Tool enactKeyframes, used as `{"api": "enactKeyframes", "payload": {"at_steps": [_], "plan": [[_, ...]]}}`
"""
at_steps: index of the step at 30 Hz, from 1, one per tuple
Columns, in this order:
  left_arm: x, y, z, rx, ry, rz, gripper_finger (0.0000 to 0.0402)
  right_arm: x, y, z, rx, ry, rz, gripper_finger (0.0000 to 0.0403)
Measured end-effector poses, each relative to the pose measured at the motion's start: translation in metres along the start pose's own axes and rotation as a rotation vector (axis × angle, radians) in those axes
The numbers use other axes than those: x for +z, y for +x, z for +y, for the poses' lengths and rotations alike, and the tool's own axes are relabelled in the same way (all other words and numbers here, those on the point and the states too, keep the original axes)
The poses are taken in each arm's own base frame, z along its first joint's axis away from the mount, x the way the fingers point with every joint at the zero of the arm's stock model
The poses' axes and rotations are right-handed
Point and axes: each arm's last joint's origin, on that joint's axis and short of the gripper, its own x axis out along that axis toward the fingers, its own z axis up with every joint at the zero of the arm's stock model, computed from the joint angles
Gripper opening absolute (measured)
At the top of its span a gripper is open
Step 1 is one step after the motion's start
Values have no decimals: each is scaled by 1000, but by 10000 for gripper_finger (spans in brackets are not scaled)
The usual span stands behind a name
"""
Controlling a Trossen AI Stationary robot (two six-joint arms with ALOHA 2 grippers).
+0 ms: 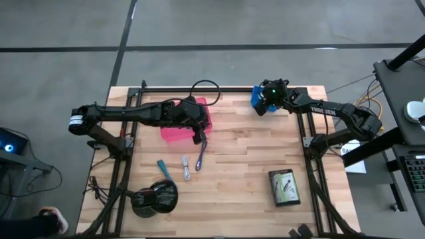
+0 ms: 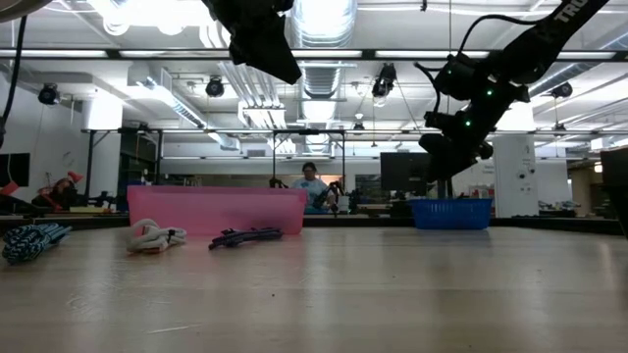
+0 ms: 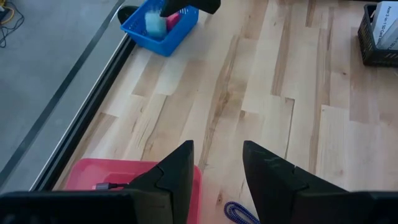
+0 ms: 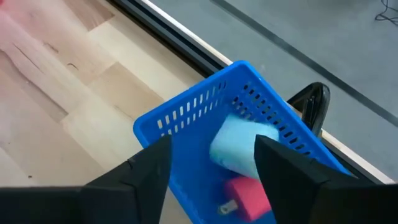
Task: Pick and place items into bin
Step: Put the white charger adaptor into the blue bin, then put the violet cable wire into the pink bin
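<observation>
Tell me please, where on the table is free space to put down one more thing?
Free: the wide bare wood between the pink bin and the blue basket, and the stretch between the purple cord and the black tray. Crowded: the near left part, around the teal cord, grey cord and black round object.

I see a pale wooden plank surface on grey floor. A big black round object sits near its front left corner. Beyond the far edge, a person sits in the room.
</observation>
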Motion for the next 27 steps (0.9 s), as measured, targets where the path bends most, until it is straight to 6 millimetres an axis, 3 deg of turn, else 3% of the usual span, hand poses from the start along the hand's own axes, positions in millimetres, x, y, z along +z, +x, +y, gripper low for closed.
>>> {"api": "enactKeyframes", "payload": {"at_steps": [5, 10, 15, 19, 23, 27], "plan": [[0, 0, 0, 0, 0, 0, 123, 6, -2, 7, 155, -55, -74, 219], [0, 0, 0, 0, 0, 0, 123, 10, -8, 26, 609, -228, -300, 212], [0, 0, 0, 0, 0, 0, 123, 0, -21, 41, 1048, -391, -602, 206], [0, 0, 0, 0, 0, 0, 123, -16, -27, 40, 1066, -386, -742, 203], [0, 0, 0, 0, 0, 0, 123, -35, -27, 38, 1051, -375, -745, 203], [0, 0, 0, 0, -1, -2, 123, -50, -22, 33, 801, -245, -702, 200]]}}
